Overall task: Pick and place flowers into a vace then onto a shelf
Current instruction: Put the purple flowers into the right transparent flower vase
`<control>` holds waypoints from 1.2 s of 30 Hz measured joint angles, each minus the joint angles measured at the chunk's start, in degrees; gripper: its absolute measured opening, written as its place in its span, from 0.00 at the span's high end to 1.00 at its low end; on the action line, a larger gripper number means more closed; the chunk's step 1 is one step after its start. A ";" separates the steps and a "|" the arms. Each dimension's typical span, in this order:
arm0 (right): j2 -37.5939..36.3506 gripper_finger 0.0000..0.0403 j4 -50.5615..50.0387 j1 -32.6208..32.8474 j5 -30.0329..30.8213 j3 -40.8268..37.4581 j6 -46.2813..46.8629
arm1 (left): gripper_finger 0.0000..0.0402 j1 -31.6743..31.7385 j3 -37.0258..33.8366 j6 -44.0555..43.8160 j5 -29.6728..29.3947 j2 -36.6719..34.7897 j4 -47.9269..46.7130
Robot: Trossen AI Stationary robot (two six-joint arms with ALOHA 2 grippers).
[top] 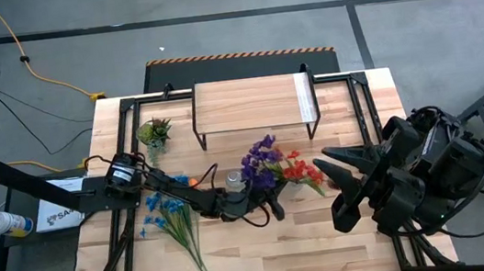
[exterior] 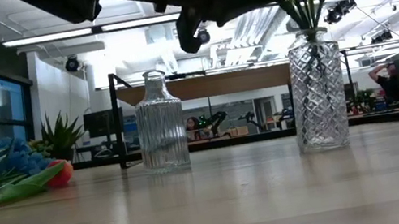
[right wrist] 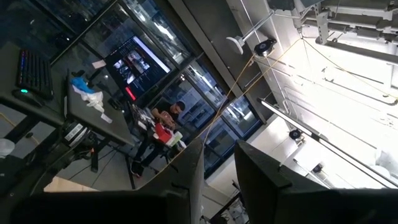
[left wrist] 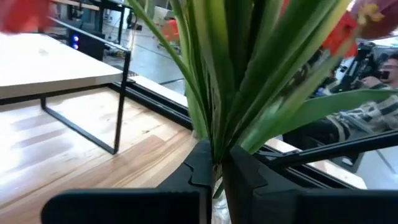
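Left gripper (left wrist: 216, 169) pinched tight on the green stems of the red and purple flowers (top: 275, 163) — bunch standing in the cut-glass vase (exterior: 317, 90), just in front of the shelf (top: 252, 104). Blue bunch (top: 171, 216) lies flat on the table. Right gripper (top: 330, 183) waits off right — it is part open.

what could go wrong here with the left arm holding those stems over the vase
1. The left gripper is pinched on the stems of the red and purple flowers standing in the cut-glass vase; lifting or swinging might tip that tall vase.
2. The empty ribbed bottle stands close under the arm and could get knocked.
3. The blue flowers lie loose beside the arm, easy to sweep.
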 joint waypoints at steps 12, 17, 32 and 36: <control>0.00 0.79 -0.02 -0.01 -0.04 0.00 0.00 | 0.87 0.04 0.00 -0.17 0.73 0.00 -2.75; 0.00 0.79 -0.02 -0.01 -0.08 0.00 0.00 | 0.82 0.05 0.00 -0.36 1.12 0.00 -3.81; 0.00 0.79 -0.02 -0.03 -0.94 0.00 0.00 | 0.82 0.42 0.02 -1.84 3.88 0.00 -7.25; 0.00 0.79 -0.02 -0.03 -0.94 0.00 0.00 | 0.84 0.42 0.03 -2.76 4.19 -0.07 -7.93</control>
